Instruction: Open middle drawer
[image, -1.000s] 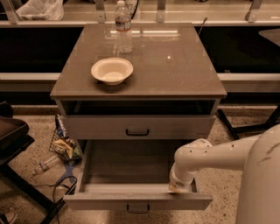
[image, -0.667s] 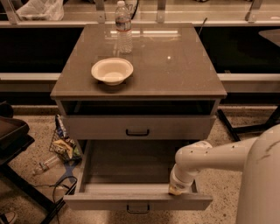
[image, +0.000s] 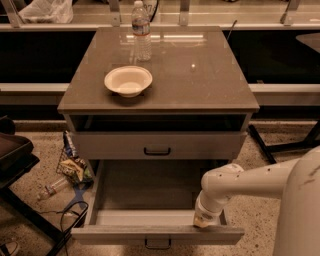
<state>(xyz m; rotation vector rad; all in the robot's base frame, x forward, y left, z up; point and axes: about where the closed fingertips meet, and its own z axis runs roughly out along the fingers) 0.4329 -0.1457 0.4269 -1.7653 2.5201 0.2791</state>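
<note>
sliding a touch further toward the camera over the last second, the middle drawer (image: 120, 235) now stands well out from under the top drawer (image: 110, 146). its dark inside lies bare to view, and its front sits lower in the camera view than it did. the hand (image: 202, 224), at the end of the white arm (image: 250, 182), has come outward with it by much the same small amount. i judge the task all but done, since the drawer looks open to nearly its full depth and little more pull seems needed. the hand rests at the top edge of the drawer front, toward its right end and well to the right of the loop handle (image: 157, 244) at centre. whether the hand is wide or narrow i cannot tell. the top drawer stays closed beneath the worktop (image: 200, 85), where a bowl (image: 128, 80) and a water bottle (image: 142, 30) stand.
</note>
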